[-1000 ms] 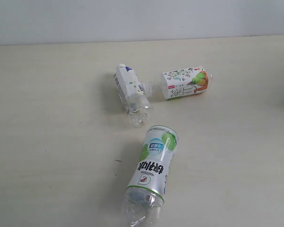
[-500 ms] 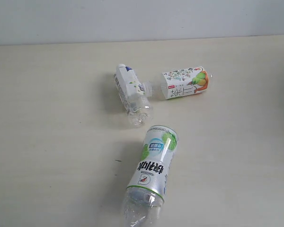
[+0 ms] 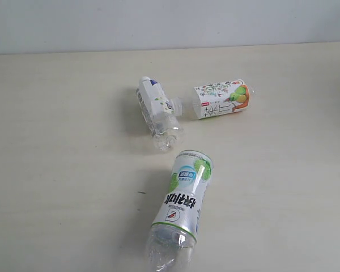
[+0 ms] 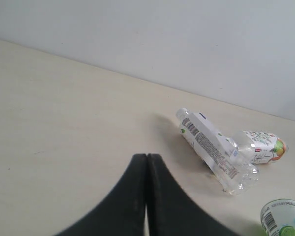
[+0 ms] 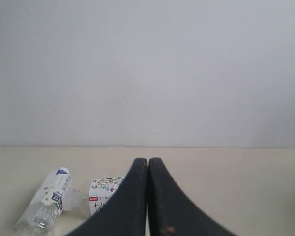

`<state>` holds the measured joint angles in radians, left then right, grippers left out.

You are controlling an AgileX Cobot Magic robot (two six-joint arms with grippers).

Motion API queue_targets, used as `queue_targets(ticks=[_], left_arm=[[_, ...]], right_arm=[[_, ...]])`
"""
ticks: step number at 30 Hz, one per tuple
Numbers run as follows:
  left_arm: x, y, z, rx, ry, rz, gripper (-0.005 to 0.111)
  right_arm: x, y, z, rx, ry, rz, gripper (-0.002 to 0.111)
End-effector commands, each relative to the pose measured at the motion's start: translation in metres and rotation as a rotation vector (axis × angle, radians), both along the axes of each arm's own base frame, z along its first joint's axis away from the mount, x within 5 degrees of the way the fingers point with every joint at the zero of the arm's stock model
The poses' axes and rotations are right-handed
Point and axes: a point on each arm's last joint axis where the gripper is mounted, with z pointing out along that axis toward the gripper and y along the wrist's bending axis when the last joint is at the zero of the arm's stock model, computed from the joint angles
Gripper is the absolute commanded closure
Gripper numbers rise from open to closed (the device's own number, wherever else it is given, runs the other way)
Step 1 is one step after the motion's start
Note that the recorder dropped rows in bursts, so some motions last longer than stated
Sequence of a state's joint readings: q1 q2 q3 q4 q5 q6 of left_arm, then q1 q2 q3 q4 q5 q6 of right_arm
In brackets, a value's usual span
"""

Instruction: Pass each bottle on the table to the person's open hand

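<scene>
Exterior view, stock taken from where I stand.

1. Wide, flat, pale cream-beige tabletop (image 3: 56, 170). Neither arm shows in this view.
2. Clear plastic bottle with a white-blue label (image 3: 154, 107), on its side near the middle of the tabletop.
3. Clear plastic bottle with a white floral fruit label (image 3: 221, 100), on its side just beside item 2. Its neck end points at that bottle's flank and touches it, as far as I can tell.
4. Clear plastic bottle with a white-green lime label (image 3: 184, 195), on its side and apart from the other two. Its clear end reaches the lower edge of the view.

Not in any view: an open hand, or any further bottle.

Progress, by my judgement: three bottles lie on the tabletop and none is gripped, so at least three handovers are left. I cannot tell whether any bottle has been delivered.

Left gripper (image 4: 146, 157): black fingers pressed flat together with no gap, holding nothing. It sits above the tabletop, short of the white-blue bottle.

Right gripper (image 5: 148, 161): fingers closed tip to tip, empty and touching no bottle. Items 2 and 3 lie beyond it.
</scene>
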<state>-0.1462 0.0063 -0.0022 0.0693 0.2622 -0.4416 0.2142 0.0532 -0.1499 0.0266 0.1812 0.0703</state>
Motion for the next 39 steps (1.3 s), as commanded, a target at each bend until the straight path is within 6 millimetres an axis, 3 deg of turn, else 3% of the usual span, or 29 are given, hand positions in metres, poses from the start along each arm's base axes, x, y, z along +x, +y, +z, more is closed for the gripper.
queue_targets(ticks=[1, 15, 20, 23, 27, 28, 30, 32, 34, 39], left_arm=[[0.000, 0.000, 0.000, 0.004, -0.011, -0.004, 0.107], [0.000, 0.000, 0.000, 0.004, -0.011, -0.004, 0.107], [0.000, 0.000, 0.000, 0.004, -0.011, -0.004, 0.107], [0.000, 0.000, 0.000, 0.004, -0.011, -0.004, 0.107], [0.000, 0.000, 0.000, 0.004, -0.011, -0.004, 0.107], [0.000, 0.000, 0.000, 0.004, -0.011, -0.004, 0.107], [0.000, 0.000, 0.000, 0.004, -0.011, -0.004, 0.107], [0.000, 0.000, 0.000, 0.004, -0.011, -0.004, 0.107], [0.000, 0.000, 0.000, 0.004, -0.011, -0.004, 0.107], [0.000, 0.000, 0.000, 0.004, -0.011, -0.004, 0.107]], right_arm=[[0.000, -0.001, 0.001, -0.009, -0.025, -0.008, 0.108], [0.000, 0.000, 0.002, 0.035, -0.032, -0.005, 0.108], [-0.006, -0.002, 0.031, 0.104, -0.348, -0.008, 0.108], [-0.019, -0.007, 0.055, 0.183, -0.644, -0.015, 0.108], [-0.022, -0.011, 0.059, 0.351, -0.663, 0.004, 0.108], [-0.018, -0.017, 0.059, 0.407, -0.641, -0.060, 0.108], [-0.004, -0.032, 0.061, 0.504, -0.553, -0.239, 0.108], [0.024, -0.025, 0.068, 0.376, -0.353, -0.281, 0.108], [0.062, 0.000, 0.086, 0.200, -0.123, -0.131, 0.108], [0.131, 0.039, 0.091, -0.028, 0.320, 0.118, 0.108]])
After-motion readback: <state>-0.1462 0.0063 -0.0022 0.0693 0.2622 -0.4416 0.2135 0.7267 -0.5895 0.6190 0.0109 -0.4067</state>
